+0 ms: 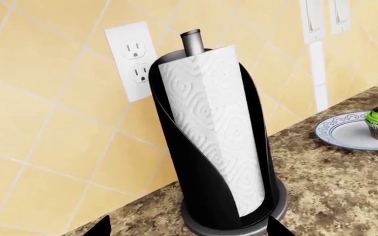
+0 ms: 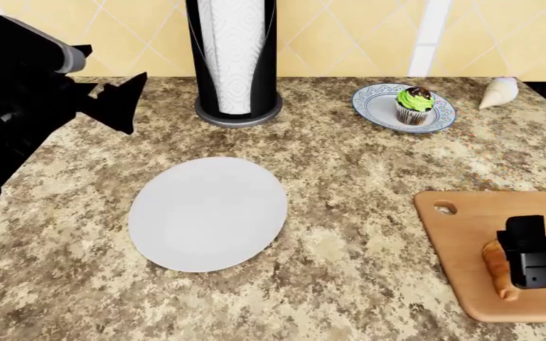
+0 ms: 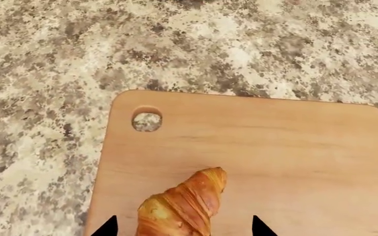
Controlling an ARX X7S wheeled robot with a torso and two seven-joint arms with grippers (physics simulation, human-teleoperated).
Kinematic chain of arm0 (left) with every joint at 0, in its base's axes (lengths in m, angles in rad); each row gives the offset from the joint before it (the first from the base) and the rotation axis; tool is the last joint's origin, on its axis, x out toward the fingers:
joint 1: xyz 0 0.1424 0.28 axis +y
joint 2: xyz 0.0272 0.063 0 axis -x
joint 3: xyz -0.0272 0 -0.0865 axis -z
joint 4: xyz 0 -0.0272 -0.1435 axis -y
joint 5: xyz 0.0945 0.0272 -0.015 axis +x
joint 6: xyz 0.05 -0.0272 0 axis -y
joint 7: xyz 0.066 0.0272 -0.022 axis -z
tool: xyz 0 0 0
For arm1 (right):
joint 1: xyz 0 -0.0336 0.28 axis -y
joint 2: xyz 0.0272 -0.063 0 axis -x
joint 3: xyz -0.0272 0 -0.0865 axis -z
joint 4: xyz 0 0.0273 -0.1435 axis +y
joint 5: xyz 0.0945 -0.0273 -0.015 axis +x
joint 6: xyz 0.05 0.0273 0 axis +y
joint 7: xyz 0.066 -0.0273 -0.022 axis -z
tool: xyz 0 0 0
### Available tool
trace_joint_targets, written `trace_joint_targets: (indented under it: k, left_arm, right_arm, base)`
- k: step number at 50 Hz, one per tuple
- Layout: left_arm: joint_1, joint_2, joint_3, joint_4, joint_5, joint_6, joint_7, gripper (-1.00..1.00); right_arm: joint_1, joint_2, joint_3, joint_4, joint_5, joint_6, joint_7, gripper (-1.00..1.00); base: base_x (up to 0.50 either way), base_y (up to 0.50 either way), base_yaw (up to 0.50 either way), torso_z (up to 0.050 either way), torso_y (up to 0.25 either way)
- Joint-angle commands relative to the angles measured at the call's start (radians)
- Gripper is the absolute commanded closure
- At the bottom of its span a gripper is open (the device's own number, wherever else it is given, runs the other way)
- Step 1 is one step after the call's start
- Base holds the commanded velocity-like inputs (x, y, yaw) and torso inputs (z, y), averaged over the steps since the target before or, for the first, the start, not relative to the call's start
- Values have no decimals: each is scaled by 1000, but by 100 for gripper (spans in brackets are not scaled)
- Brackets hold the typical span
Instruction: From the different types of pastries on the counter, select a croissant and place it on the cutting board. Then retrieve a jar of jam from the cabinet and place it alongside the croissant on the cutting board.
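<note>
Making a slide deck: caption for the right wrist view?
Croissant lying on the cutting board between the open right gripper's fingertips.

The left arm (image 2: 12,106) is a matte black, blocky form with one grey cylindrical section and a pointed black tip. The right gripper (image 2: 539,259) is boxy and black, with small grey markings.

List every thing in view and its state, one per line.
croissant: lying on the board, between the right pincer's tips
board: flat on the counter
cupcake: upright on a patterned plate
white plate: bare
paper towel: upright in its holder
left pincer: holding nothing
</note>
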Motion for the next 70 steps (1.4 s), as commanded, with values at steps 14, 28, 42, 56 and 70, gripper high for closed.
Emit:
trace_joint_targets:
  k: [14,28,42,56,70]
  left_arm:
    - [-7,-9,-13,46,-7,-12,-27,-100]
    - [6,-36,-55,224,15,-94,-193,-100]
    - [-3,-33,-113,435,-43,-289,-337,-100]
    - [-7,-28,-130,490,-78,-339,-360,-100]
    - [16,-18,-169,488,-105,-342,-373,-100]
  right_arm:
    - [282,-91,161,36,1,88,130,-100]
    - [198,-83,281,-163,-224,-68,-23,-100]
    - [104,-156,306,-203,-384,-260,-117,-100]
    - [121,-270,297,-120,-498,-243,-230,-100]
    - [298,-434,265,52,-666,-154,-280,-100]
  base:
    - [0,0,0,0,0]
    - [0,0,0,16,0]
    - [0,0,0,50,0]
    - [0,0,0,50,0]
    - [0,0,0,26,0]
